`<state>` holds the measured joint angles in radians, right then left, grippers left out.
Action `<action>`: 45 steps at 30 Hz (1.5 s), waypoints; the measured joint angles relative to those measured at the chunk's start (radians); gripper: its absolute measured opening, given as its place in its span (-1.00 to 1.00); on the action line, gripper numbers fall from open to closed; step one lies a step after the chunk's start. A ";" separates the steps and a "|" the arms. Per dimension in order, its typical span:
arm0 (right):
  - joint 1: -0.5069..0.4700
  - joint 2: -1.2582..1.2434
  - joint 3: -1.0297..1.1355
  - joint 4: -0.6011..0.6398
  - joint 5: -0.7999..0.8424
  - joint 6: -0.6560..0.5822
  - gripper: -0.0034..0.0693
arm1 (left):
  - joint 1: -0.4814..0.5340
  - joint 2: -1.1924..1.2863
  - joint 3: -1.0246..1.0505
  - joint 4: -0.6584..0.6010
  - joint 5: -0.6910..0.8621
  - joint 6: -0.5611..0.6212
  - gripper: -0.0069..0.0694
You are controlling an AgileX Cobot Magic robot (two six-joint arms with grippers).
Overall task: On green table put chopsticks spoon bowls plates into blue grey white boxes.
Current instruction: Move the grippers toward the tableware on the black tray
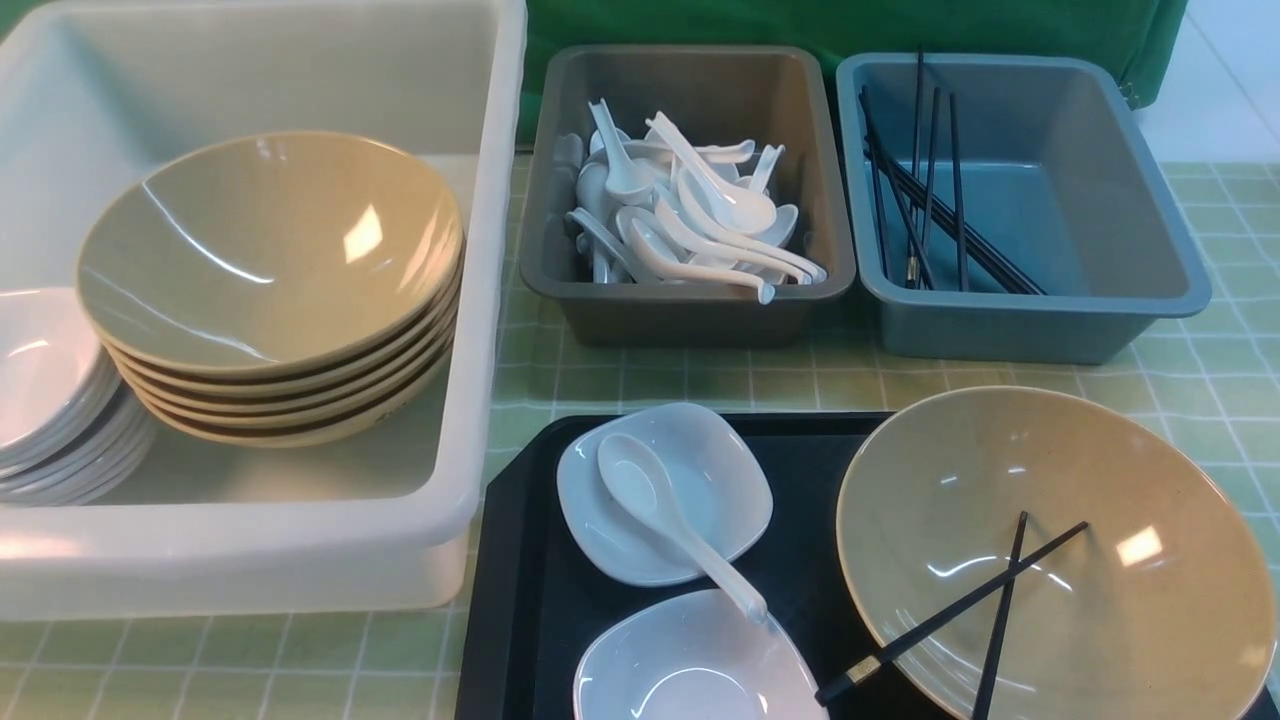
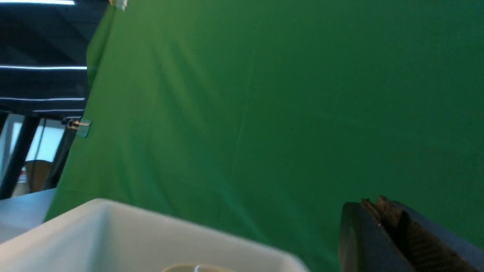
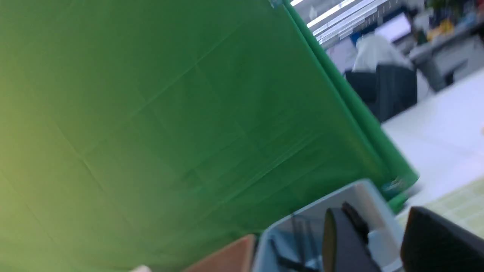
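On the black tray (image 1: pixel 530 600), a tan bowl (image 1: pixel 1150 620) holds two crossed chopsticks (image 1: pixel 950 612). Beside it a white spoon (image 1: pixel 640 490) lies across two white plates (image 1: pixel 720 480). The white box (image 1: pixel 490 300) holds a stack of bowls (image 1: pixel 270 250) and a stack of plates (image 1: pixel 40 370). Spoons (image 1: pixel 700 220) fill the grey box (image 1: pixel 680 315), and chopsticks (image 1: pixel 930 200) lie in the blue box (image 1: pixel 1030 335). Neither gripper shows in the front view. My left gripper (image 2: pixel 378 204) is shut and empty in front of the white box. My right gripper (image 3: pixel 378 223) is open and empty, well short of the blue box (image 3: pixel 359 189).
The green table (image 1: pixel 700 385) shows between the tray and the boxes. A green cloth screen (image 1: pixel 850 25) stands behind the boxes and fills both wrist views. Beyond the screen's edge, an office with a seated person (image 3: pixel 374 56) is visible.
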<state>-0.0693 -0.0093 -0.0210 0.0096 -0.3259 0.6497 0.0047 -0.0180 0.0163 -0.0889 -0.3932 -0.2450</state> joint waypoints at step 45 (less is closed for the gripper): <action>0.249 1.364 -0.996 0.329 1.294 -0.231 0.13 | -0.265 0.860 -0.705 -0.343 1.093 0.599 -0.82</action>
<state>0.1796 1.3546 -1.0169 0.3390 0.9686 0.4189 -0.2606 0.8418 -0.6888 -0.4316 0.7003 0.3544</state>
